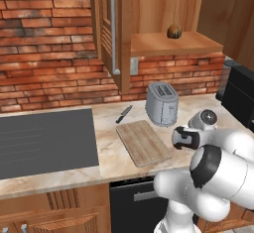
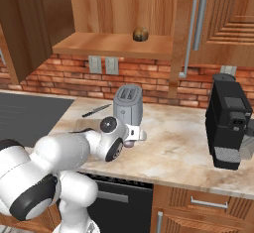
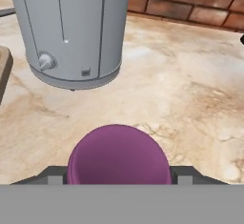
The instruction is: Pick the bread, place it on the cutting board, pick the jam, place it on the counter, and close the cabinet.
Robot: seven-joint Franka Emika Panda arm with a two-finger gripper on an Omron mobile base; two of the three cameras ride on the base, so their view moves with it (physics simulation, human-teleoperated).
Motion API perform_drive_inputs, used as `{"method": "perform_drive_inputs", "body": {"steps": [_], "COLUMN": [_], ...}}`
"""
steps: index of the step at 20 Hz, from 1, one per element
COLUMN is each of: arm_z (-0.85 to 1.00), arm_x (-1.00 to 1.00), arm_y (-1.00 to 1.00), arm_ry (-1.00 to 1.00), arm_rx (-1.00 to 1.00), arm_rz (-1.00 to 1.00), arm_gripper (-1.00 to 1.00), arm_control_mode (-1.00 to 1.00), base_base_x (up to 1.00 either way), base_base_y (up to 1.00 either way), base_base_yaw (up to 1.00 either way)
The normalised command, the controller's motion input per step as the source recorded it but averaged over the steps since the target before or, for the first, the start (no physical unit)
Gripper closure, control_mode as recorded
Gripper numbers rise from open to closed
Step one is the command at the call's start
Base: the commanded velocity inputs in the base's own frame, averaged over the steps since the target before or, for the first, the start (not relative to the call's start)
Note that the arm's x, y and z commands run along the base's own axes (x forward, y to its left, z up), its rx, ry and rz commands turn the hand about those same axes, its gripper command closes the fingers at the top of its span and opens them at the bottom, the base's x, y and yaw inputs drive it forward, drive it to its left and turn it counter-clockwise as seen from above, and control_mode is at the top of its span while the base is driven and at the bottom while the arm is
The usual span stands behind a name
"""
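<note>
Jaws pinch the jam from both sides, held low over the counter just short of the toaster. I'd lower it straight down onto the bare marble to the toaster's right, away from the cutting board. Farther back, the bread sits on the open cabinet shelf

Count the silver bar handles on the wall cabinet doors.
3. One handle runs down the open door left of the shelf; the other two are right of it, one on the open door and one on the closed door. Others may be hidden on doors outside the views.
</note>
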Motion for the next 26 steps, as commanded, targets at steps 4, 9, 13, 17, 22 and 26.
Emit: {"method": "perform_drive_inputs", "body": {"steps": [4,9,13,17,22,26], "arm_z": [-0.1,-0.08,-0.05,-0.04,-0.09,-0.14], "arm_x": [0.04,0.0,0.0,0.0,0.0,0.01], "arm_y": [0.0,0.0,0.0,0.0,0.0,0.0], "arm_ry": [0.0,0.01,0.02,0.02,0.01,0.0], "arm_rx": [0.0,0.0,0.0,0.0,0.0,0.0], "arm_rz": [0.0,0.0,0.0,0.0,0.0,0.0], "arm_gripper": [1.0,1.0,1.0,1.0,1.0,1.0], "arm_control_mode": [-1.0,-1.0,-1.0,-1.0,-1.0,-1.0], "base_base_x": [0.0,0.0,0.0,0.0,0.0,0.0], "base_base_y": [0.0,0.0,0.0,0.0,0.0,0.0], "base_base_yaw": [0.0,0.0,0.0,0.0,0.0,0.0]}}
